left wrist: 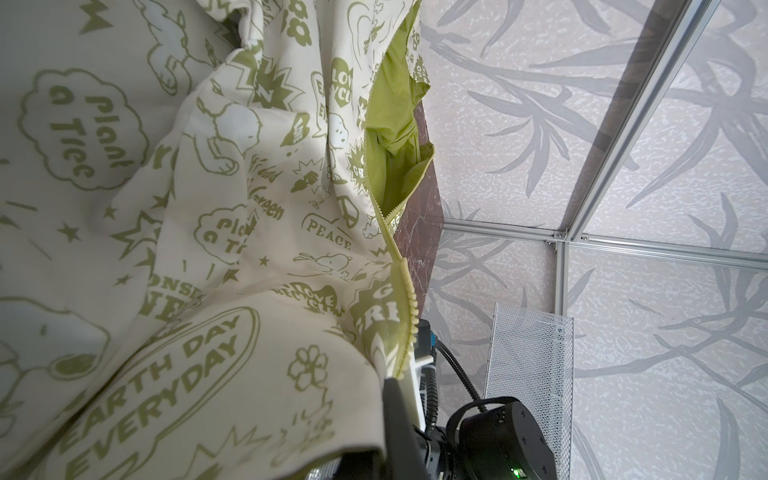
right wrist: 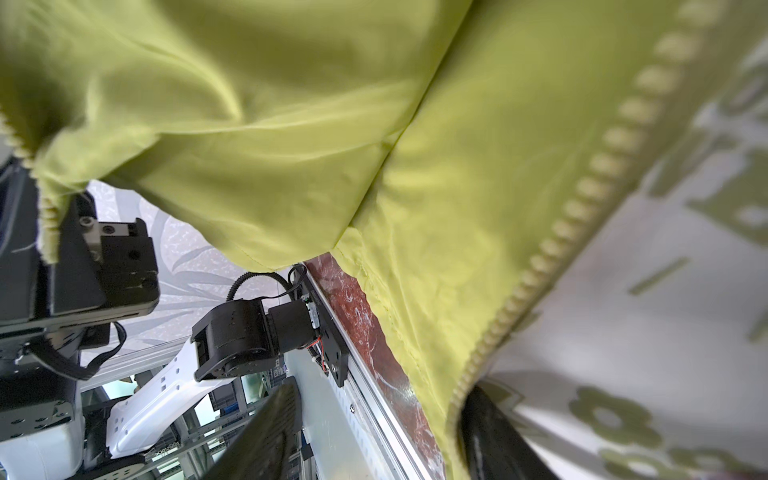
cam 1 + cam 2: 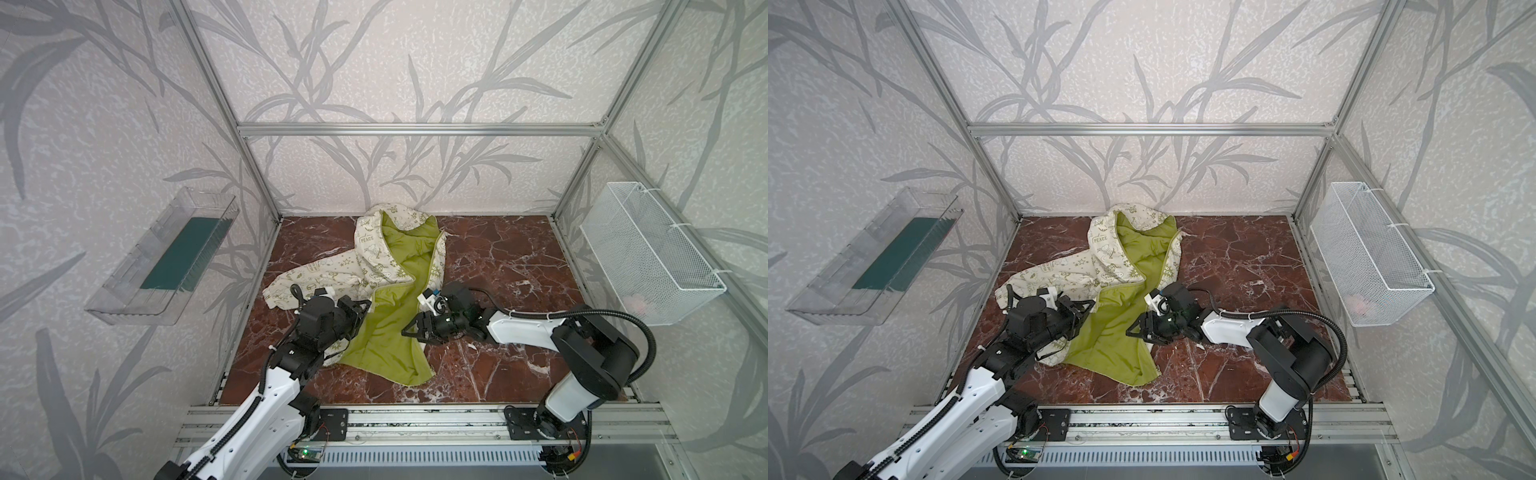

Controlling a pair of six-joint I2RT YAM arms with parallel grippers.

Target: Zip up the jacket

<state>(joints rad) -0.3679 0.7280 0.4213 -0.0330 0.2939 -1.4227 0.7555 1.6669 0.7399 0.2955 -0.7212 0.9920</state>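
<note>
The jacket (image 3: 374,257) (image 3: 1113,253) lies open on the red marble table (image 3: 498,257), lime lining up, hood toward the back wall. My left gripper (image 3: 365,306) (image 3: 1090,306) is shut on the jacket's left front edge; in the left wrist view the olive zipper teeth (image 1: 401,274) run down into the left gripper (image 1: 392,384). My right gripper (image 3: 409,330) (image 3: 1133,330) is open over the lining near the other front edge. In the right wrist view the right gripper (image 2: 374,436) has its jaws wide apart, and the zipper edge (image 2: 582,187) drapes against one finger (image 2: 494,432).
A clear plastic tray (image 3: 166,257) hangs on the left wall. A white mesh basket (image 3: 648,253) hangs on the right wall. Aluminium frame posts stand at the table's corners, and a rail (image 3: 415,419) with both arm bases runs along the front.
</note>
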